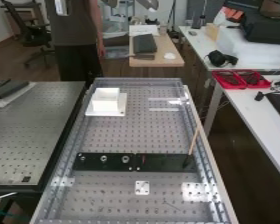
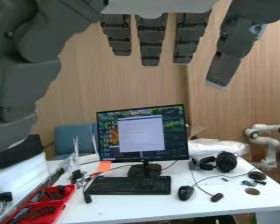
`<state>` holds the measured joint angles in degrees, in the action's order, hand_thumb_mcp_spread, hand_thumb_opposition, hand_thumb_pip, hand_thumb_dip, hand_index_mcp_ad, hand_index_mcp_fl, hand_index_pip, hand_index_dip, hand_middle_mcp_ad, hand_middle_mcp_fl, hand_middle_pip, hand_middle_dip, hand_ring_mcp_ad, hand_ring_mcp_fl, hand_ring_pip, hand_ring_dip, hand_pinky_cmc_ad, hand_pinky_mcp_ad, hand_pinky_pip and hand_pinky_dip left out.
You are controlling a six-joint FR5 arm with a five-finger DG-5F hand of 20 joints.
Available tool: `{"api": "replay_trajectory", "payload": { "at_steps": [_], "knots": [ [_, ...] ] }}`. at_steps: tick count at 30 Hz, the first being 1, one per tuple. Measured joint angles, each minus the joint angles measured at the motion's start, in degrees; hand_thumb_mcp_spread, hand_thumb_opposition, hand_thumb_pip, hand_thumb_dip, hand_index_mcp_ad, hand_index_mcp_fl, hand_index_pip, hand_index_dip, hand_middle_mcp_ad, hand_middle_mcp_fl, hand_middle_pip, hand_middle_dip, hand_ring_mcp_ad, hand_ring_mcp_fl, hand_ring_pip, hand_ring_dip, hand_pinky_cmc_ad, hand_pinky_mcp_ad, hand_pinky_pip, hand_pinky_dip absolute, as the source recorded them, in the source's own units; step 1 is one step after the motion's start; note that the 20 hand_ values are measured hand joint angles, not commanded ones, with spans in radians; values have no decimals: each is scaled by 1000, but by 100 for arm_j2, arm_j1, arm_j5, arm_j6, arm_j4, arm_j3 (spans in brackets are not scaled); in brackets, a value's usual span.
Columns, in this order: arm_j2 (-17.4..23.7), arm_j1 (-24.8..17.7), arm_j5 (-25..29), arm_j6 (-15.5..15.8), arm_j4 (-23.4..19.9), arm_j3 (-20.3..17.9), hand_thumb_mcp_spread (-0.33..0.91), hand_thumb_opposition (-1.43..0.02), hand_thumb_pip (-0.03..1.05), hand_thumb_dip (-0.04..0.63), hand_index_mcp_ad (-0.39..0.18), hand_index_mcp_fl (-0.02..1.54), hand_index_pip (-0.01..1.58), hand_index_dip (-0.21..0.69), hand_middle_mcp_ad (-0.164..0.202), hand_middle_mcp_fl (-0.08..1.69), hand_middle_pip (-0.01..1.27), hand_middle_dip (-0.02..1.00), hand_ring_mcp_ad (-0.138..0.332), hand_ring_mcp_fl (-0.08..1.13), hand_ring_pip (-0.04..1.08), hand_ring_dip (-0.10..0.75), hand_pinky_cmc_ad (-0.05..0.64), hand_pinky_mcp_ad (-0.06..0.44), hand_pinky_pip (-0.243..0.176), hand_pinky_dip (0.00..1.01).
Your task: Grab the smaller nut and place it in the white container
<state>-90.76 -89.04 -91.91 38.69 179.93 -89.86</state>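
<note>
On the left of the near black strip [image 1: 114, 167] sat what looked like the smaller nut [image 1: 82, 158]. The white container [image 1: 107, 103] was far left. The hand [image 2: 150, 44] had straight, empty fingers, so the whole job was left.

A grey metal bench top [image 1: 111, 137], perforated with rows of small round holes, is stretching away between raised rails along its long edges. Two flat black plates [image 1: 165, 167] are lying end to end across it, together forming one band. Nearer the bench's near end, a small white plate with holes [image 1: 142, 188] is resting just beside the band. Toward the far end, a flat white base plate [image 1: 96, 112] is lying near the rail on the high view's left, well apart from the black plates.
</note>
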Motion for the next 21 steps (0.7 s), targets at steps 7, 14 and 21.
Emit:
{"api": "replay_trajectory", "payload": {
  "at_steps": [7, 14, 21],
  "knots": [
    [-7, 9, -13, -16, -16, -16, 281, -712, 398, 72, -37, 24, 82, -12, 72, 2, 138, 206, 157, 0, 126, 59, 414, 342, -105, 632],
    [1, 27, -8, -13, -47, -65, 278, -710, 398, 72, -37, 21, 86, -12, 86, 2, 138, 202, 152, 0, 126, 59, 431, 347, -106, 648],
    [-4, 36, -1, -63, -72, -153, 274, -726, 398, 72, -35, 21, 86, -12, 89, 2, 138, 202, 161, 0, 126, 59, 435, 346, -106, 648]
  ]
}}
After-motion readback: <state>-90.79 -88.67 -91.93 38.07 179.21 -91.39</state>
